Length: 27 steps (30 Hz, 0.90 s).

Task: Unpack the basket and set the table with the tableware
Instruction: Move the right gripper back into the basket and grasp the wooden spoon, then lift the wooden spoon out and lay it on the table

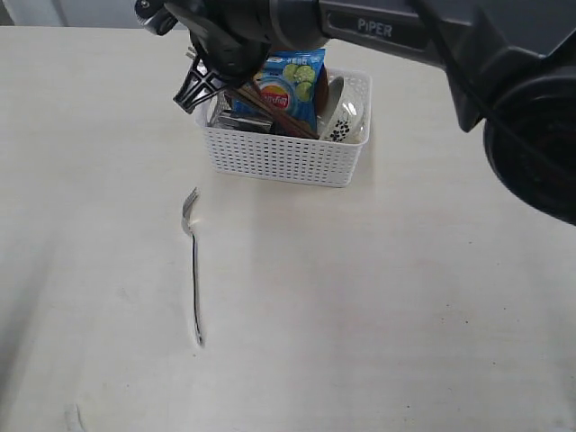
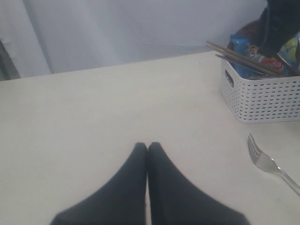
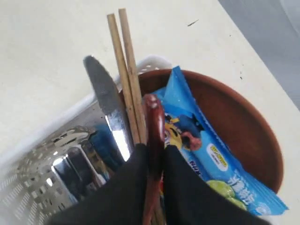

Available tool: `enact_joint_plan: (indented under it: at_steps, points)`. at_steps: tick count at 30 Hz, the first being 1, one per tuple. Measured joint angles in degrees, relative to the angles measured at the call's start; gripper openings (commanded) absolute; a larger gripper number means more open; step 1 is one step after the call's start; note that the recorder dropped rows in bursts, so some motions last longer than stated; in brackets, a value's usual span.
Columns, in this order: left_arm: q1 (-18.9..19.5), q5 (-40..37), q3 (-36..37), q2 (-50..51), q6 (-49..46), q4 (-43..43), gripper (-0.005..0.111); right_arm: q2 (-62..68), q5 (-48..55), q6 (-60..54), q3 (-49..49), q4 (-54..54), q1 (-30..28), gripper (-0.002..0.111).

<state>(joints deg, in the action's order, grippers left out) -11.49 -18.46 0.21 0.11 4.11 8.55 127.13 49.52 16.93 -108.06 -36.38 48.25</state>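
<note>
Pale table [image 1: 405, 315]: white basket [image 1: 288, 157] at far side; fork [image 1: 193, 270] flat nearer, apart; faint mark [image 1: 72, 416], perhaps scuff.

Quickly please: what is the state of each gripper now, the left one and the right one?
Left gripper: closed, holding nothing.
Right gripper: closed on the wooden spoon, gripping its handle.

This looks like a robotics lab test bench rather than a home. A wide pale cream table [image 1: 405, 315] sits under a black robot arm [image 1: 432, 36] lettered PiPER, and a plain pale grey backdrop [image 2: 117, 33] with vertical folds closes off the far side.
</note>
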Motion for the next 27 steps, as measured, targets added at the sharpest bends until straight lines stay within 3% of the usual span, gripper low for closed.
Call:
enact_joint_plan:
  at_steps: [17, 27]
  points:
    - [0.0, 0.0, 0.0, 0.0, 0.0, 0.0, 0.0, -11.02, -0.82, 1.29, 0.2, 1.43, 0.35, 0.0]
    - [0.0, 0.0, 0.0, 0.0, 0.0, 0.0, 0.0, -17.4, 6.81, 2.99, 0.2, 15.57, 1.34, 0.0]
